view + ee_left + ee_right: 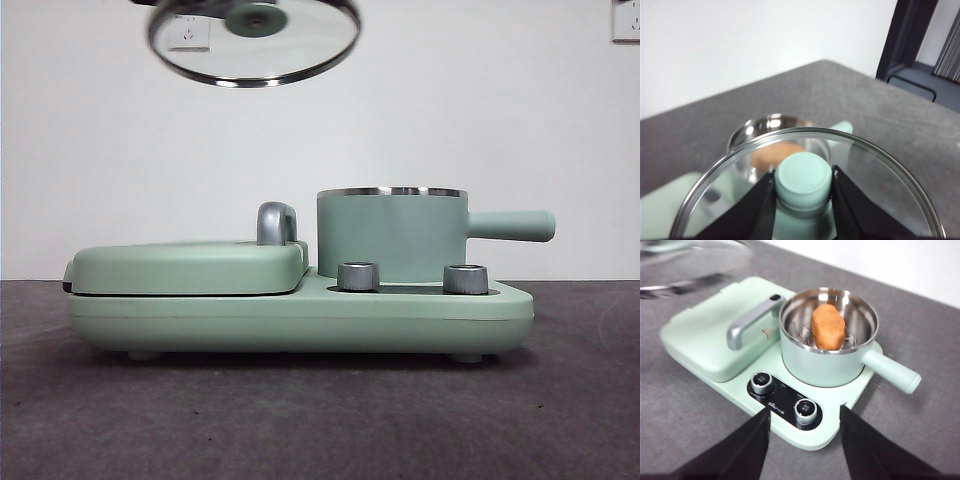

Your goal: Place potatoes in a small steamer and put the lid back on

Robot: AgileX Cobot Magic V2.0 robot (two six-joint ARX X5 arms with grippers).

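Potato (828, 326) in open steamer (392, 235), grill plate (190, 267) alongside, lid (254, 40) overhead

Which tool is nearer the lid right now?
Left. The left tool is shut on the lid's knob, holding it in the air above the small steamer. The right tool is open, back from the appliance, touching nothing.

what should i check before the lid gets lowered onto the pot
1. Orange-brown wrinkled potato lies inside the mint-green steel-rimmed steamer pot: ok.
2. Left gripper shut on the mint-green knob of the round clear glass lid: ok.
3. Lid centred over the pot: not ok; front view shows it high and off to the side.
4. Lid level: not ok, tilted.
5. Right gripper clear of the pot, fingers open: ok.
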